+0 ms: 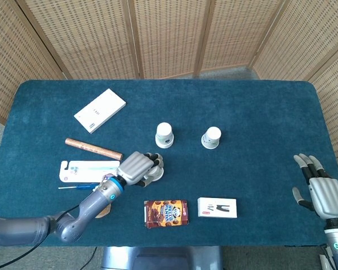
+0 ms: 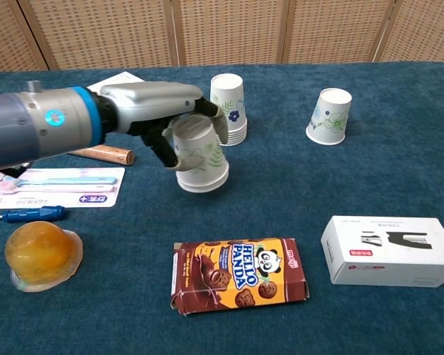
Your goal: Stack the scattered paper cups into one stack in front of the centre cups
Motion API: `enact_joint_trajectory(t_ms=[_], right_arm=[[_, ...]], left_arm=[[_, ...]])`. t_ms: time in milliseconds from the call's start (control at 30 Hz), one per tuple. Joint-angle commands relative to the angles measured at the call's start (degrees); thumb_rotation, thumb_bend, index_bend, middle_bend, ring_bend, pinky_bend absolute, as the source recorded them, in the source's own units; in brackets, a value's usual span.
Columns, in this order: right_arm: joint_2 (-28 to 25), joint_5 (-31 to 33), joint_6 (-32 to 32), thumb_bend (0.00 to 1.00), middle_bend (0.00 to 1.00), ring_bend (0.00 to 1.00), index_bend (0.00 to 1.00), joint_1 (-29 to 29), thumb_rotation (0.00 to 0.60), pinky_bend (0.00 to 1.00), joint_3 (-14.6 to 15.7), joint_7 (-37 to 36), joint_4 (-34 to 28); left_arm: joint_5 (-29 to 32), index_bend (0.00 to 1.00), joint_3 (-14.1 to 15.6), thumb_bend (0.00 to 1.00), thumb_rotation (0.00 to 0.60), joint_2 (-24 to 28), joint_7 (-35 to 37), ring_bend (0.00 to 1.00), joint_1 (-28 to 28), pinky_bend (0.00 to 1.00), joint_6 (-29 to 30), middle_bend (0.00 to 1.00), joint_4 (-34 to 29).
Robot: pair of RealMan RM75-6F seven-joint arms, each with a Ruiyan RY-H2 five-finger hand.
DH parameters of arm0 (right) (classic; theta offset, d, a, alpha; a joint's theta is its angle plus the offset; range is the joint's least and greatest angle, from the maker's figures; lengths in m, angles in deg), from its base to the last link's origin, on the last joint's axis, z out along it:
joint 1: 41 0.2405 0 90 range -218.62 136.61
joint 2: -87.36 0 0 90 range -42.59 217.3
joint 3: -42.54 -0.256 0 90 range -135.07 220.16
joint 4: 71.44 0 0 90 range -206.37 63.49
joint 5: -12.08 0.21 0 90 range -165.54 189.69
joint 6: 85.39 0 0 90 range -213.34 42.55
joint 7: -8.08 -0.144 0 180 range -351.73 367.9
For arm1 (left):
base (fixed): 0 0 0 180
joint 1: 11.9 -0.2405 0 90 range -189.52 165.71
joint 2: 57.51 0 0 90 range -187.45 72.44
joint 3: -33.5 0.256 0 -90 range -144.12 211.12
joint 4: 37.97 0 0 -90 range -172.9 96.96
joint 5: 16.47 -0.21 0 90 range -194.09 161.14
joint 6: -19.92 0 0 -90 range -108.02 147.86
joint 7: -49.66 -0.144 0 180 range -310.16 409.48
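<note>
My left hand [image 2: 163,111] [image 1: 139,167] grips two nested upside-down white paper cups [image 2: 198,157] with a green leaf print, lifted and tilted a little, just in front of and left of the centre stack of cups [image 2: 228,107] [image 1: 164,135]. A single upturned cup [image 2: 329,115] [image 1: 211,136] stands to the right of the stack. My right hand [image 1: 322,188] hovers open at the table's right front edge, fingers spread, holding nothing; only the head view shows it.
A Hello Panda biscuit box [image 2: 239,274] and a white stapler box [image 2: 390,250] lie near the front. At the left are a toothbrush pack [image 2: 52,185], a blue screwdriver [image 2: 24,214], a jelly cup [image 2: 39,254], a brown tube [image 1: 93,148] and a white box [image 1: 99,109].
</note>
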Motion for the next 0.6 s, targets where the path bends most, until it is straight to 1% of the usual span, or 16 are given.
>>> enact_joint_trajectory(t_ms=[33,267,500,567,600], right_arm=[[-0.36,-0.24,-0.42,0.45,0.01,0.0,0.0,-0.2,0.6,0.36,0.03,0.28,-0.5],[-1.11,-0.23,-0.86,0.45,0.01,0.0,0.0,-0.51,0.6,0.36,0.04,0.95,-1.53],[-1.61,-0.4,-1.49,0.45,0.01,0.0,0.0,-0.82,0.6,0.36,0.0,1.34,-2.29],[-1.68,-0.44,-1.64,0.45,0.01,0.0,0.0,-0.9,0.6,0.36,-0.01,1.43,-2.42],[-1.73,-0.44,-1.7,0.45,0.01,0.0,0.0,-0.93,0.6,0.36,-0.02,1.49,-2.48]], left_arm=[[0.86,0.3,-1.28,0.46,0.6,-2.28,0.33,0.35,1.78,0.59,-0.95,0.25,2.23],[2.64,0.3,-3.11,0.46,0.6,-7.24,1.0,0.34,5.25,0.58,-2.98,0.25,7.48],[4.59,0.29,-3.92,0.46,0.6,-11.13,1.0,0.33,8.09,0.57,-4.8,0.24,12.27],[5.61,0.26,-3.69,0.46,0.6,-11.25,0.48,0.29,8.83,0.53,-5.86,0.22,12.86],[6.17,0.2,-3.55,0.46,0.6,-11.09,0.13,0.23,9.09,0.49,-6.22,0.18,12.8]])
